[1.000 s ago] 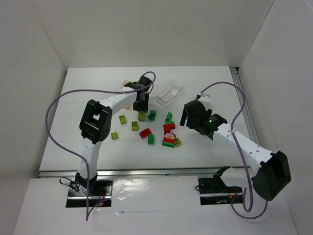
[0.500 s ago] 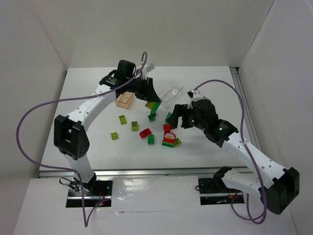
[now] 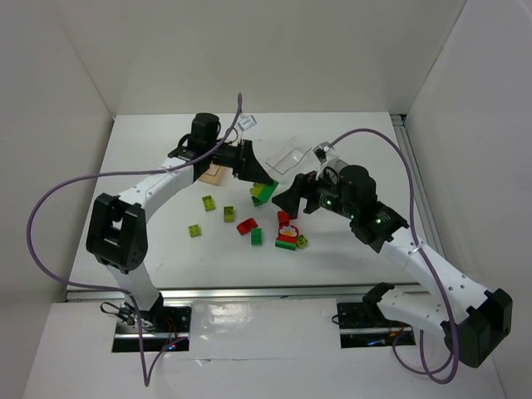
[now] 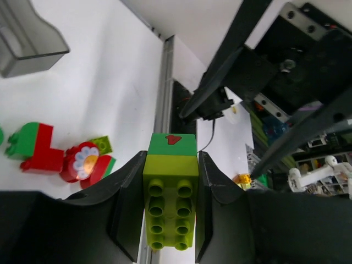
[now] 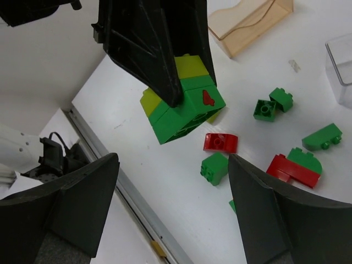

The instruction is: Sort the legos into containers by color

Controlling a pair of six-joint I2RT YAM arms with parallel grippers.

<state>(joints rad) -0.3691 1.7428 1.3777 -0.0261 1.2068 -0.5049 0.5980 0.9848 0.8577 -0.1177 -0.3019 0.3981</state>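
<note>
Clamping a lime-and-green stack point(image 4: 170, 190) by its flat sides in the left pincer point(image 4: 170, 165), aloft near the amber tub point(image 5: 250, 25) — light, stiff, slick, probably splitting if twisted — and facing the gaping, empty right pincer point(image 5: 171, 162).

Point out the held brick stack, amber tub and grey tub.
brick stack point(image 4: 170, 212), left wrist view, lime studded face.
amber tub point(image 5: 253, 28), right wrist view, side wall.
grey tub point(image 4: 27, 41), left wrist view, side wall.
</note>
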